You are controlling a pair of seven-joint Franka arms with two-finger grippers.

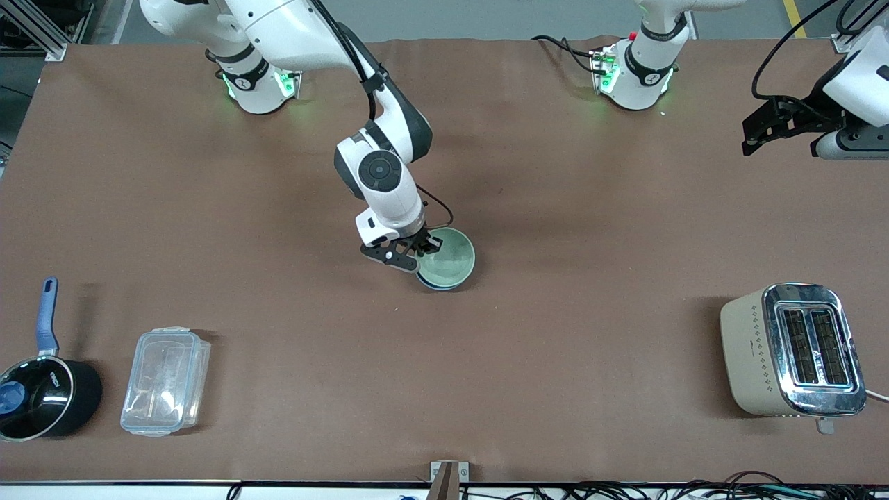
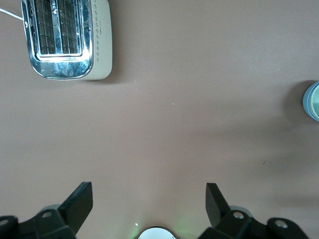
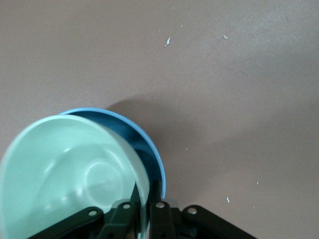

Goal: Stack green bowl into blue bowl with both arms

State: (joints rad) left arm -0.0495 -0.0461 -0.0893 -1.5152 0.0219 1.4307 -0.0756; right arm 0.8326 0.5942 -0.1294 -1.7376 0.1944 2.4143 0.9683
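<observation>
The green bowl (image 1: 450, 258) rests inside the blue bowl (image 1: 432, 284) near the table's middle. Only a thin blue edge shows under it. In the right wrist view the green bowl (image 3: 70, 169) sits off-centre in the blue bowl (image 3: 149, 149). My right gripper (image 1: 421, 251) is shut on the green bowl's rim, one finger inside and one outside, as the right wrist view (image 3: 144, 201) shows. My left gripper (image 1: 764, 132) is open and empty, held up over the left arm's end of the table. In the left wrist view (image 2: 148, 201) it hangs over bare table, with the bowls (image 2: 313, 102) at the picture's edge.
A cream and chrome toaster (image 1: 792, 351) stands nearer the front camera at the left arm's end of the table, and also shows in the left wrist view (image 2: 70, 40). A black saucepan with a blue handle (image 1: 42, 396) and a clear plastic box (image 1: 165, 382) lie at the right arm's end.
</observation>
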